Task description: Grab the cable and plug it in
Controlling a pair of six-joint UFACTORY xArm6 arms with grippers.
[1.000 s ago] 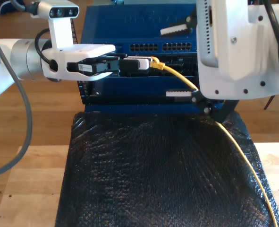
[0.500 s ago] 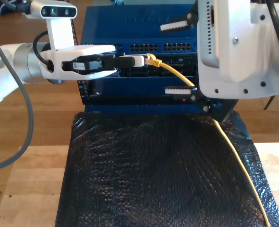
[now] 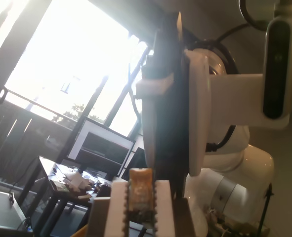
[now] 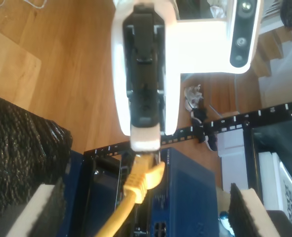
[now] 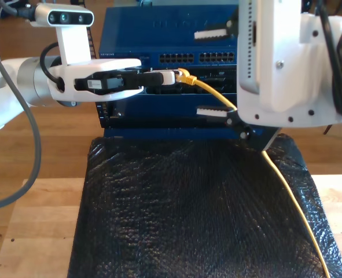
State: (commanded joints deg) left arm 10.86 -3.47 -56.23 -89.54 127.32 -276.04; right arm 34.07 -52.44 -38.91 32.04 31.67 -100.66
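Observation:
The pale-yellow cable (image 5: 286,185) runs over the black mat up to its yellow-booted plug (image 5: 184,74). My first gripper (image 5: 169,77) reaches in from the exterior view's left and is shut on that plug, holding it in front of the blue switch (image 5: 159,26) just below its port rows (image 5: 199,58). The plug (image 3: 140,190) sits between its serrated pads (image 3: 118,207) in the first wrist view. My second gripper (image 5: 208,73), large at the exterior view's right, is open with its fingers wide apart above and below the cable. Its wrist view shows the boot (image 4: 136,185) under the first gripper (image 4: 145,145).
A black bubble-wrap mat (image 5: 188,214) covers the wooden table (image 5: 37,231) in front of the switch. The switch sits in a dark rack frame (image 5: 159,119). The second arm's white body (image 5: 286,63) blocks the right part of the switch in the exterior view.
My first gripper has carried the plug a little up and to the exterior view's left, nearer the port rows. The second arm has drifted slightly left.

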